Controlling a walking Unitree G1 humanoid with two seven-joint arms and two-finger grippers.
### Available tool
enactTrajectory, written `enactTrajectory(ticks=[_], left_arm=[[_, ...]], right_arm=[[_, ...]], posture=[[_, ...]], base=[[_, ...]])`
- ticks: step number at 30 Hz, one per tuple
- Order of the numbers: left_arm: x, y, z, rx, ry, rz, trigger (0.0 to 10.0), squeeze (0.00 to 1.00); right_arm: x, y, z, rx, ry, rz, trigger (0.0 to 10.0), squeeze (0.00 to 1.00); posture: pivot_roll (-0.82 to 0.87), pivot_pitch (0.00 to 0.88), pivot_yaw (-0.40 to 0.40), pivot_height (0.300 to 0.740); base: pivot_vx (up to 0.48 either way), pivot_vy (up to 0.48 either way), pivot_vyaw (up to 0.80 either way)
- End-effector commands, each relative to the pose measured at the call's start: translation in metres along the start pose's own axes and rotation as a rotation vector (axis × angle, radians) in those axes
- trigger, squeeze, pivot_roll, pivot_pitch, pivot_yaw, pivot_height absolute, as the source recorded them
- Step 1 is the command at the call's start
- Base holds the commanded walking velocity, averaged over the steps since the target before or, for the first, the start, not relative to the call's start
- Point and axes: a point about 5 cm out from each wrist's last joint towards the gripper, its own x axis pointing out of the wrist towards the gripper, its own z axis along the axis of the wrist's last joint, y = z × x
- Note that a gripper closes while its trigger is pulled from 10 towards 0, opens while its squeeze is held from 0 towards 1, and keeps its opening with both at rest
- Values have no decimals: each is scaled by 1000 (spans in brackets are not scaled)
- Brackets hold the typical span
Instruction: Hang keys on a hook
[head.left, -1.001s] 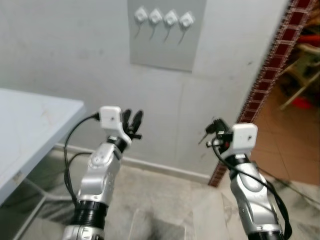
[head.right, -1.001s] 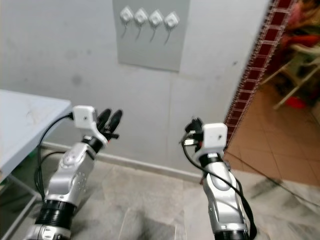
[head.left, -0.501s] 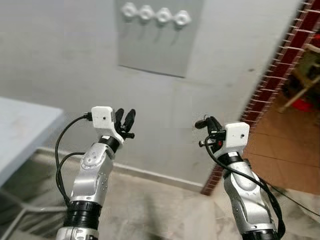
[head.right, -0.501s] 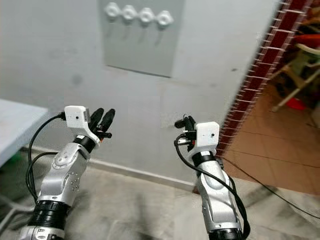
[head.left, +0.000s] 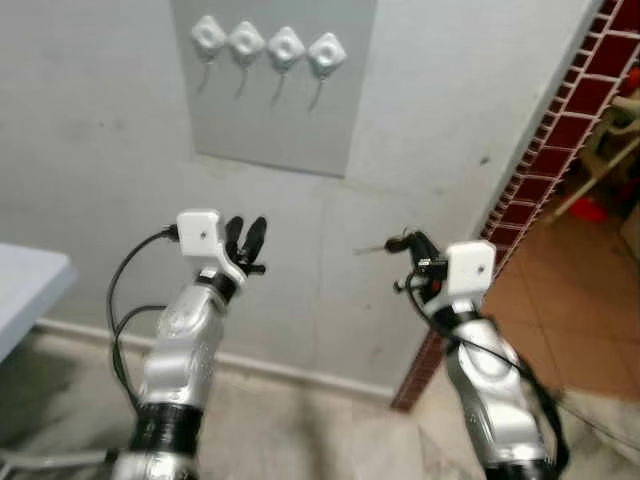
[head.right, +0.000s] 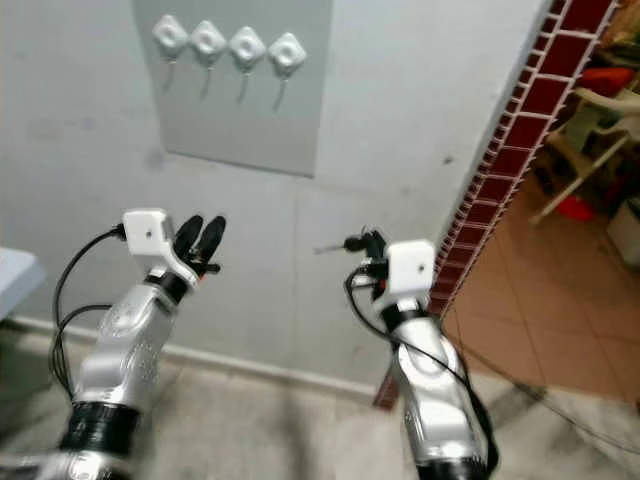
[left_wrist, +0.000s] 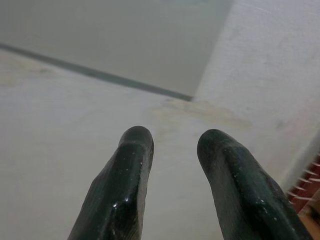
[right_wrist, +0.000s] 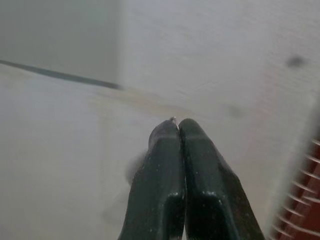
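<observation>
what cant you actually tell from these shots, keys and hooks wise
- Keys: a thin blurred sliver past the right gripper in the eye views; count and ring are too small to tell. In the right wrist view the shut fingers hide all but a glint.
- Hooks: four white mounts on the grey panel; the prongs are blurred.
- Left gripper: open, holding nothing.

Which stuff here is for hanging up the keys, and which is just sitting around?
For the job:
right claw, shut on the keys
four white hooks on the grey wall panel

Just around:
left claw, open and holding nothing
table corner
red brick column edge
</observation>
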Motion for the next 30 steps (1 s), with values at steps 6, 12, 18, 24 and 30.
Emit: enactTrajectory(ticks=[6, 12, 18, 24, 30], left_arm=[[-1, 12, 8, 12, -16, 36, 10000, 0], [-1, 12, 9, 33, -19, 30, 10000, 0], [0, 9, 9, 87, -17, 17, 10000, 0], [2, 6, 10, 54, -25, 15, 10000, 0], [10, -7, 18, 127, -31, -10, 10000, 0]], right_arm=[[5, 10, 9, 17, -39, 29, 10000, 0], [6, 10, 10, 18, -41, 31, 10000, 0], [6, 10, 10, 17, -42, 32, 10000, 0], [6, 10, 10, 14, -41, 34, 10000, 0], [8, 12, 9, 15, -34, 36, 10000, 0]], posture=[[123, 0, -68, 740], [123, 0, -67, 740], [121, 0, -66, 740], [119, 0, -68, 740], [118, 0, -70, 740]], base=[[287, 386, 0], [291, 381, 0], [452, 0, 0], [138, 0, 0], [0, 0, 0]])
